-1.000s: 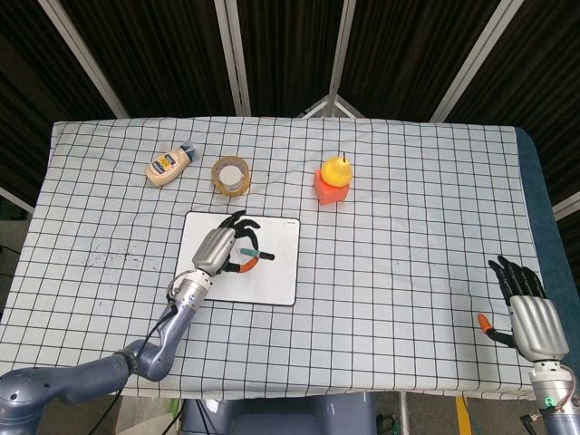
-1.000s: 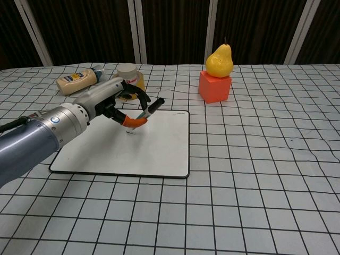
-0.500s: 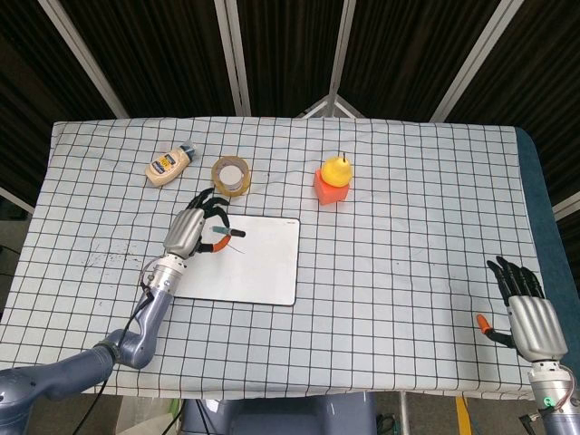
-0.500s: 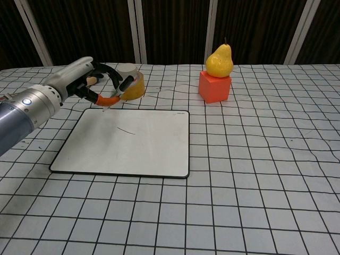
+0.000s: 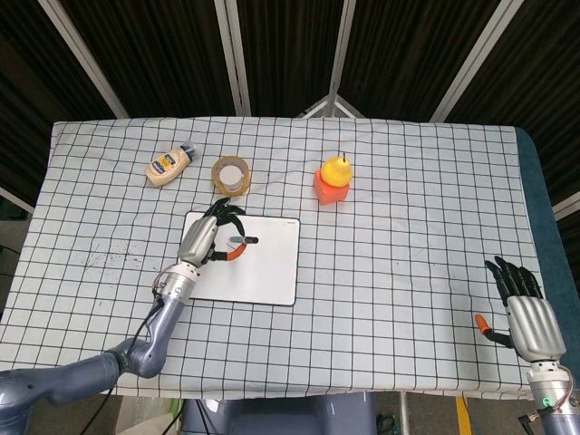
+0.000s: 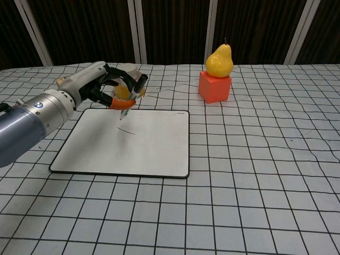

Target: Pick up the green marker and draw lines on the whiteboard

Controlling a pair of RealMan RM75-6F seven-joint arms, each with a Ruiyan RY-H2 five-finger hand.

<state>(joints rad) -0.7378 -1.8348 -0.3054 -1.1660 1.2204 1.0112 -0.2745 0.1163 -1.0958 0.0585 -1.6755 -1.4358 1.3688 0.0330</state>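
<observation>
The whiteboard [image 5: 263, 272] [image 6: 154, 143] lies flat on the checked table, left of centre. My left hand [image 5: 201, 240] [image 6: 90, 90] hovers over its far left part and grips the green marker [image 5: 242, 240] [image 6: 133, 95]. The marker is tilted, with its tip pointing down at the board near the far edge and its dark end up and to the right. A short dark line [image 6: 126, 130] shows on the board just nearer than the tip. My right hand [image 5: 526, 313] hovers over the table's near right corner with its fingers spread, holding nothing; the chest view does not show it.
A roll of yellow tape [image 5: 231, 174] [image 6: 126, 89] stands just beyond the board, partly behind my left hand. A mayonnaise bottle [image 5: 169, 163] lies to its left. A yellow pear [image 5: 336, 169] [image 6: 219, 60] sits on an orange block [image 5: 328, 192] [image 6: 215, 86] at the far centre.
My left hand swung with the marker from the board's middle out past its far left corner, then back over the far edge. A short line now marks the board. The right hand stayed put.
</observation>
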